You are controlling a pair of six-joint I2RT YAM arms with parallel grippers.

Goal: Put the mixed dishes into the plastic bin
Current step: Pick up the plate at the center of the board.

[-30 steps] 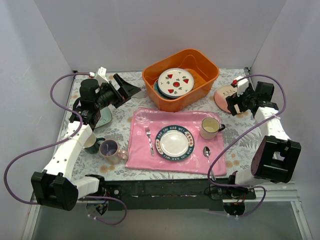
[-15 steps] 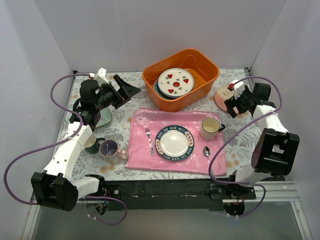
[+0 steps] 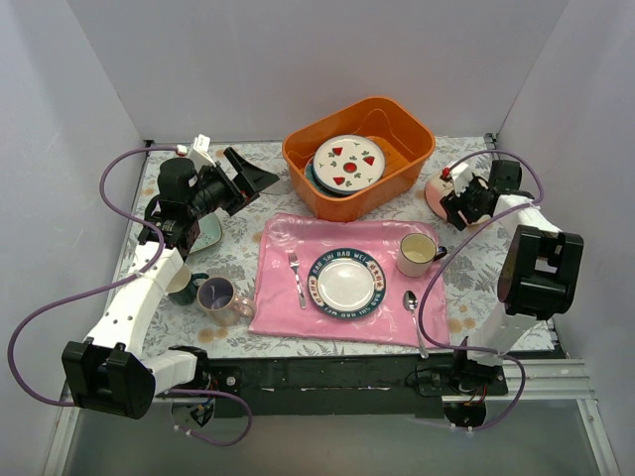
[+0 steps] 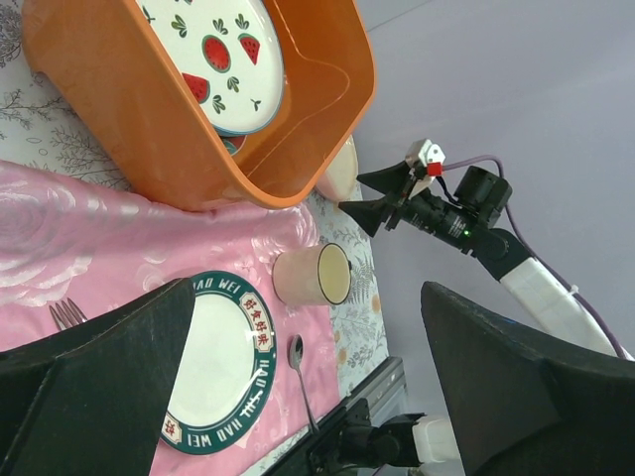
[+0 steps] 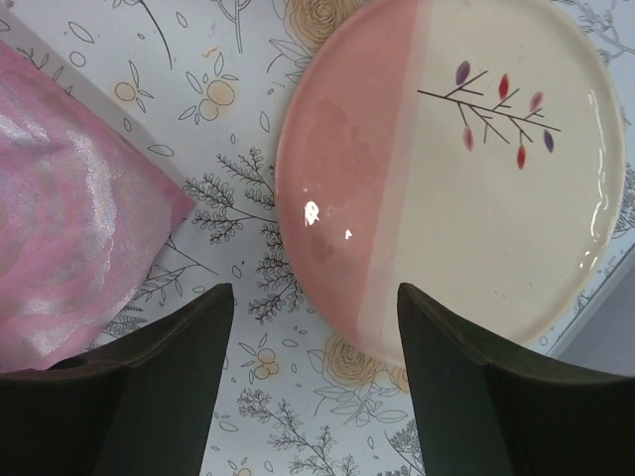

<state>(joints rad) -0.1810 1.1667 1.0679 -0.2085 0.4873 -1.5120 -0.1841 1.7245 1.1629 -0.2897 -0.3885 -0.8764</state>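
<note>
Floral-patterned bench (image 3: 238,253) is carrying the orange plastic bin (image 3: 303,174) at the back, with the fruit-marked plate (image 3: 349,159) lying inside. The right end effector (image 5: 313,297) is hovering with jaws apart over the pinkish plate (image 5: 446,169) right of the bin, gripping nothing. The left end effector (image 3: 260,181) is hanging wide open, empty, left of the bin.

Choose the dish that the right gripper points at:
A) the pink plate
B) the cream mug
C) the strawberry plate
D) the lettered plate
A: in the right wrist view the pink plate lies straight ahead of the open right gripper, its near rim between the two fingers.
</note>
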